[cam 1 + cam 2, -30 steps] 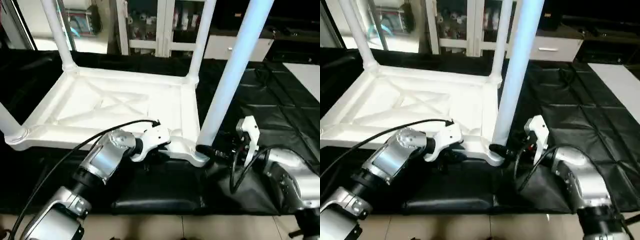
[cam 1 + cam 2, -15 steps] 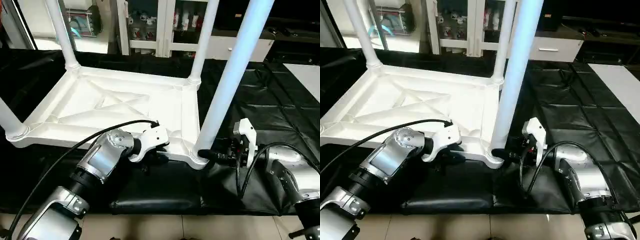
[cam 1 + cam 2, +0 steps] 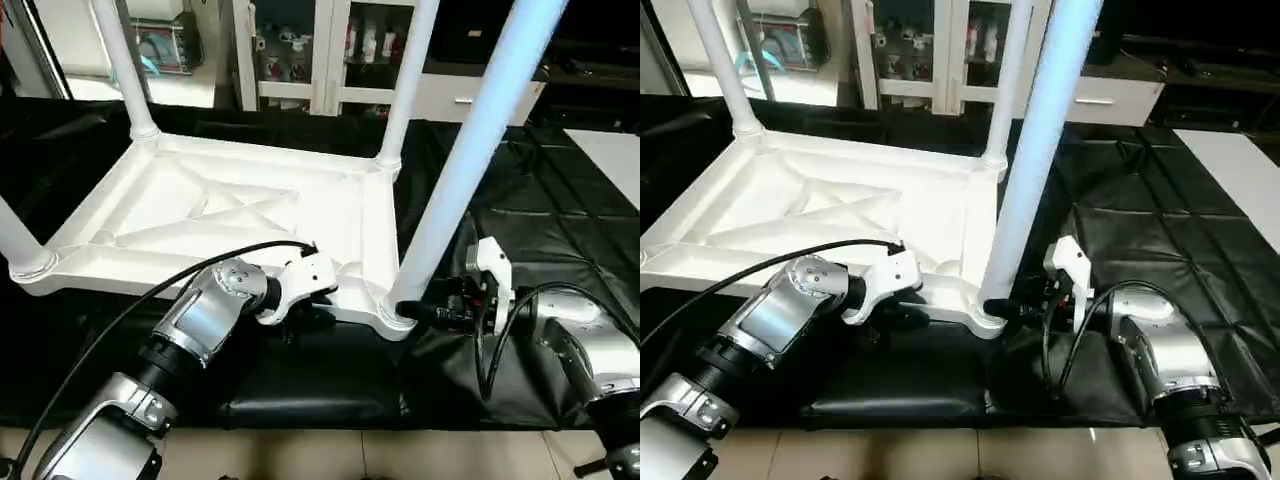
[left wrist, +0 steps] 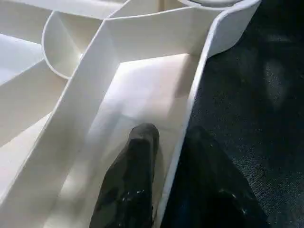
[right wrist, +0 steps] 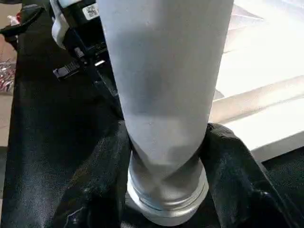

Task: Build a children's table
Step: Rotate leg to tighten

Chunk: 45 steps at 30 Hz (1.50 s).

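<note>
The children's table top (image 3: 230, 210) lies upside down on a black mat, its X-ribbed underside facing up. Legs stand in its far left (image 3: 120, 70), far right (image 3: 405, 80) and near left (image 3: 15, 245) sockets. The near right leg (image 3: 470, 150) rises at a slant from its corner socket (image 3: 392, 318). My right gripper (image 3: 405, 308) is shut on this leg just above the socket, with a finger (image 5: 102, 161) on each side. My left gripper (image 3: 300, 318) is shut on the top's near rim (image 4: 190, 104), one finger (image 4: 140, 142) inside the wall and one outside.
A black creased mat (image 3: 520, 200) covers the work table under the table top. A black pad (image 3: 320, 385) lies under the near edge. White cabinets (image 3: 300, 50) stand behind, and a white panel (image 3: 610, 150) lies at the far right.
My right gripper has closed in on the foot of the near right leg. The leg leans a little more to the right. My left gripper keeps its hold on the rim.
</note>
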Tool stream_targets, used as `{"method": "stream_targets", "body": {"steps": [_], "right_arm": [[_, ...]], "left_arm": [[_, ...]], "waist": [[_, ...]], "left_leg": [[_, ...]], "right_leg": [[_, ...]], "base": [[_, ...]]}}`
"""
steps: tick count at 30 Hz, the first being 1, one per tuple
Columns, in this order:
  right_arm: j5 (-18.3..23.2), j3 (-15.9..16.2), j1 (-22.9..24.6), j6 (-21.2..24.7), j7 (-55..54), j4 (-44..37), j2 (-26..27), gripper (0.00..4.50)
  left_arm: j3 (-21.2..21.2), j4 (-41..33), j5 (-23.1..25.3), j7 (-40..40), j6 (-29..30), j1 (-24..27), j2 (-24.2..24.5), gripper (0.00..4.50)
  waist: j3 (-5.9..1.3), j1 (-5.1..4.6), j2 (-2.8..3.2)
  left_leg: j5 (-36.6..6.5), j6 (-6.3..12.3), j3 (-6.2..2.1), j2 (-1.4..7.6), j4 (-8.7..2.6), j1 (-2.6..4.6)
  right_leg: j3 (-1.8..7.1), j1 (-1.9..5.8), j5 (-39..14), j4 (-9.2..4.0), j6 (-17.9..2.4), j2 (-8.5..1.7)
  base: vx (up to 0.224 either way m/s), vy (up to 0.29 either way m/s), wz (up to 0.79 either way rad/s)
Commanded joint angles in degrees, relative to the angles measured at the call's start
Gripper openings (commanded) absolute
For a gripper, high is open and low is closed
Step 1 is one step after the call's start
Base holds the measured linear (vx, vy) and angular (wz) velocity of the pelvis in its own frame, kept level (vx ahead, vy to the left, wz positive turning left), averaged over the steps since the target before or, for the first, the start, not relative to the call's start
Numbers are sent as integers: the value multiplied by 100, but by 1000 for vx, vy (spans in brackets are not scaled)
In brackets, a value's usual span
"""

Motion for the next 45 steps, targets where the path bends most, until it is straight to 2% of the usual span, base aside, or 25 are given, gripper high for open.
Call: {"method": "stream_targets", "body": {"steps": [1, 3, 5, 6, 8, 9, 10, 14, 18, 20, 22, 23, 24, 27, 30, 32, 33, 34, 35, 38, 39, 41, 43, 44, 45], "right_arm": [[-523, -23, -39, 105, -1076, 493, 154, 189], [-669, -281, -63, 401, -2406, 705, 604, 188], [-721, -405, -98, 556, -3127, 768, 886, 188], [-721, -405, -98, 556, -3127, 768, 886, 188], [-871, -502, -206, 622, -4090, 925, 1276, 188], [-1017, -503, -284, 541, -4617, 1024, 1535, 188], [-1085, -493, -328, 472, -4887, 1056, 1725, 187], [-1122, -405, -351, 385, -5107, 851, 2082, 187], [-1070, -399, -310, 262, -4910, 735, 1995, 187], [-792, -536, -185, 133, -4627, 428, 1983, 187], [-748, -559, -128, 123, -4579, 312, 1983, 187], [-733, -586, -70, 116, -4592, 209, 1959, 243], [-659, -633, 0, 154, -4572, 72, 1944, 257], [-616, -737, 225, 227, -4645, -347, 1833, 279], [-606, -793, 409, 316, -4667, -687, 1762, 304], [-692, -801, 751, 411, -4646, -1228, 1588, 311], [-723, -807, 872, 439, -4643, -1407, 1529, 334], [-722, -827, 963, 472, -4643, -1531, 1499, 342], [-750, -891, 1248, 578, -4688, -1896, 1399, 346], [-788, -1001, 1659, 664, -4751, -2340, 1271, 374], [-774, -1043, 1771, 648, -4748, -2423, 1252, 381], [-643, -1148, 2065, 638, -4668, -2651, 1208, 384], [-556, -1206, 2191, 648, -4618, -2738, 1195, 384], [-332, -1286, 2444, 728, -4440, -2893, 1116, 384], [-332, -1286, 2444, 728, -4440, -2893, 1116, 384]], "left_arm": [[142, 47, -96, 329, 227, -19, -273, 74], [495, 446, -142, 1118, 478, -237, -696, 74], [639, 739, -128, 1536, 480, -396, -897, 74], [639, 739, -128, 1536, 480, -396, -897, 74], [780, 1176, -86, 2099, 316, -635, -1132, 74], [823, 1381, -60, 2360, 178, -775, -1269, 74], [850, 1467, -73, 2467, 80, -854, -1364, 74], [745, 1634, 6, 2451, -316, -1027, -1511, 74], [680, 1633, 40, 2357, -434, -1010, -1464, 74], [596, 1753, 58, 2276, -684, -997, -1420, 74], [571, 1816, 52, 2250, -788, -1004, -1418, 74], [552, 1825, 56, 2223, -825, -996, -1408, 74], [535, 1865, 67, 2195, -939, -998, -1398, 73], [485, 1964, 76, 2055, -1248, -1018, -1387, 73], [444, 2012, 69, 1966, -1433, -1030, -1389, 73], [362, 2039, 61, 1796, -1711, -1032, -1433, 73], [323, 2040, 57, 1711, -1825, -1027, -1452, 73], [284, 2026, 51, 1619, -1936, -1009, -1464, 73], [184, 2016, 50, 1437, -2169, -961, -1528, 73], [62, 2020, 46, 1197, -2450, -912, -1625, 73], [47, 2020, 49, 1193, -2463, -904, -1650, 73], [18, 2068, 67, 1204, -2512, -915, -1702, 73], [15, 2104, 72, 1214, -2538, -930, -1716, 73], [34, 2160, 68, 1183, -2608, -957, -1736, 73], [34, 2160, 68, 1183, -2608, -957, -1736, 73]], "waist": [[-297, -11, -50], [-273, -110, -61], [-290, -173, -57], [-291, -188, -64], [-289, -195, -55], [-285, -230, -27], [-303, -233, -37], [-302, -229, -31], [-316, -202, -18], [-313, -174, -17], [-318, -151, -27], [-320, -138, -34], [-322, -125, -33], [-329, -85, -34], [-335, -31, -38], [-349, 61, -40], [-355, 72, -51], [-358, 93, -21], [-347, 123, 9], [-333, 193, -15], [-330, 213, 32], [-319, 243, 7], [-304, 255, -6], [-292, 240, 30], [-294, 244, 14]], "left_leg": [[-1114, 410, -38, 97, -417, -3], [-1600, 144, -68, 77, -448, 22], [-1811, 25, -98, 58, -445, 48], [-1819, 19, -104, 52, -448, 32], [-1935, 66, -87, 32, -428, 80], [-1994, 22, -105, 14, -441, 56], [-1993, 5, -116, 13, -445, 52], [-2058, 60, -124, 31, -465, 51], [-1973, 105, -110, 57, -470, 45], [-1862, 162, -97, 57, -474, 27], [-1788, 195, -88, 65, -472, 31], [-1714, 204, -83, 67, -474, 25], [-1667, 210, -83, 71, -473, 30], [-1447, 246, -64, 86, -466, 44], [-1297, 285, -62, 90, -461, 31], [-979, 386, -35, 93, -428, 51], [-819, 451, -35, 86, -422, 22], [-757, 472, -29, 85, -417, 33], [-767, 503, -18, 99, -414, 53], [-932, 493, -6, 116, -419, 70], [-980, 461, -16, 114, -428, 55], [-1138, 412, -7, 119, -428, 67], [-1257, 405, -11, 116, -437, 38], [-1333, 409, -20, 108, -453, 9], [-1382, 398, -20, 113, -441, 30]], "right_leg": [[98, 304, -1707, -330, -1286, -184], [68, 274, -2498, -425, -1004, -177], [49, 259, -2839, -477, -838, -183], [44, 265, -2883, -488, -792, -179], [45, 190, -2984, -548, -712, -161], [31, 195, -3029, -556, -672, -152], [20, 216, -3027, -554, -649, -159], [24, 210, -2781, -543, -660, -154], [52, 227, -2320, -496, -814, -161], [64, 250, -2092, -480, -903, -163], [77, 252, -1932, -453, -970, -162], [80, 264, -1874, -443, -993, -169], [84, 266, -1834, -438, -1004, -176], [100, 266, -1488, -395, -1120, -171], [110, 295, -1355, -367, -1116, -180], [130, 286, -925, -327, -1127, -170], [128, 305, -746, -293, -1171, -169], [131, 301, -685, -291, -1184, -170], [136, 274, -671, -297, -1205, -173], [142, 259, -836, -323, -1187, -176], [145, 264, -916, -324, -1153, -184], [150, 249, -1072, -353, -1103, -190], [152, 258, -1245, -366, -1060, -201], [147, 274, -1393, -404, -984, -201], [146, 260, -1451, -407, -959, -204]], "base": [[0, 0, 0], [0, 0, 0], [0, 0, 0], [0, 0, 0], [0, 0, 0], [0, 0, 0], [0, 0, 0], [0, 0, 0], [0, 0, 0], [0, 0, 0], [0, 0, 0], [0, 0, 0], [0, 0, 0], [0, 0, 0], [0, 0, 0], [0, 0, 0], [0, 0, 0], [0, 0, 0], [0, 0, 0], [0, 0, 0], [0, 0, 0], [0, 0, 0], [0, 0, 0], [0, 0, 0], [0, 0, 0]]}}
